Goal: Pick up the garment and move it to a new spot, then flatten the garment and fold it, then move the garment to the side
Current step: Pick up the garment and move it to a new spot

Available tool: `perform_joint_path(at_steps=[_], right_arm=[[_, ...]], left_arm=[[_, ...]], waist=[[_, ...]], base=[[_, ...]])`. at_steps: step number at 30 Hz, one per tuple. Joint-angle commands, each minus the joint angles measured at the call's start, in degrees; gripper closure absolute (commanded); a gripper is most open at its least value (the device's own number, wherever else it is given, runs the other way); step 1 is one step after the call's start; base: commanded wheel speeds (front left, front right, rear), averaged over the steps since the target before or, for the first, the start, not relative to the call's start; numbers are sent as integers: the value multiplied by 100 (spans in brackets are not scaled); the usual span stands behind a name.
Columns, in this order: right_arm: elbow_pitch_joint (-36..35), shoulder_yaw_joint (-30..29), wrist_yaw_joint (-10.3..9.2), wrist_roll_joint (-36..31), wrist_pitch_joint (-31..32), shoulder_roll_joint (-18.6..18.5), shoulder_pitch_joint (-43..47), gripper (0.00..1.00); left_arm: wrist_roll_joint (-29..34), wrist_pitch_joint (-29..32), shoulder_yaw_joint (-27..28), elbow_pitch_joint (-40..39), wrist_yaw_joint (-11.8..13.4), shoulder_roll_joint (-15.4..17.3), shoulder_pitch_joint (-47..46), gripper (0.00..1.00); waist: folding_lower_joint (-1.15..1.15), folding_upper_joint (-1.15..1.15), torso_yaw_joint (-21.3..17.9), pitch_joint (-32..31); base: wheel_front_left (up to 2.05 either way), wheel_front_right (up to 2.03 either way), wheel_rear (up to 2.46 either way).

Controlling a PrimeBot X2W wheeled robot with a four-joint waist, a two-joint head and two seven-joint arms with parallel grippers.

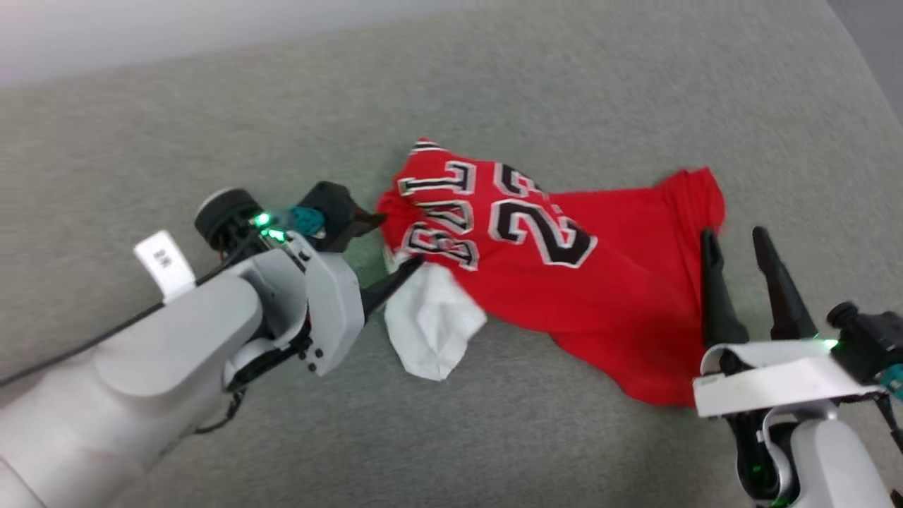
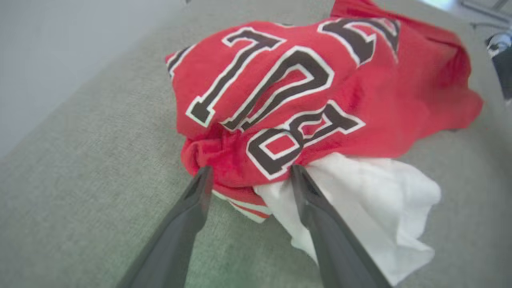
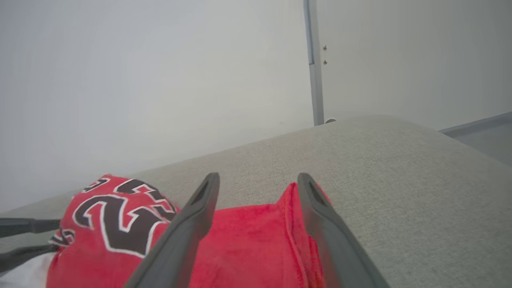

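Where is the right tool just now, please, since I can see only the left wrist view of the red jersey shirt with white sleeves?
Observer: The right tool is at the opposite end of the red jersey shirt with white sleeves, over its plain red hem.
Operator: Is it gripping the cloth?
Observer: No, its jaws stand wide apart above the hem.
Operator: What lies beyond it?
Observer: Grey fabric surface, then a pale wall with a grey vertical post.

Garment (image 1: pixel 600 296) is showing soft matt cloth; surface (image 1: pixel 494 85) is presenting coarse grey weave; fingers (image 2: pixel 176 236) are looking smooth, semi-matt.
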Motion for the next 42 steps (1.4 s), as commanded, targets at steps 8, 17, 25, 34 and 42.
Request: perform_joint_path(at_steps=[8,17,25,34,42], right_arm=[[194,-107,-6,-538,-5,5,355,0],[234,-774,-6,-1035,-5,6,742,0],[189,-1240,-6,-1129,-5,-130,956,0],[202,-1357,-6,-1080,-5,-204,1147,0],[99,-1371,-6,-950,-5,-165,1184,0]], left_arm=[[-1128,-1597,10,608,13,-210,697,0],[-1045,-1901,1574,1290,13,-637,2058,0],[338,-1904,4343,961,13,-1270,3848,0],[1570,-1905,6040,46,13,-1927,5138,0],[2742,-1905,6913,-425,13,-2180,5762,0]], waist=[[0,0,1039,-1009],[0,0,1703,-1326],[0,0,2107,-1401],[0,0,2250,-1569],[0,0,2113,-1668]], base=[[0,0,0],[0,0,0],[0,0,0],[0,0,0],[0,0,0]])
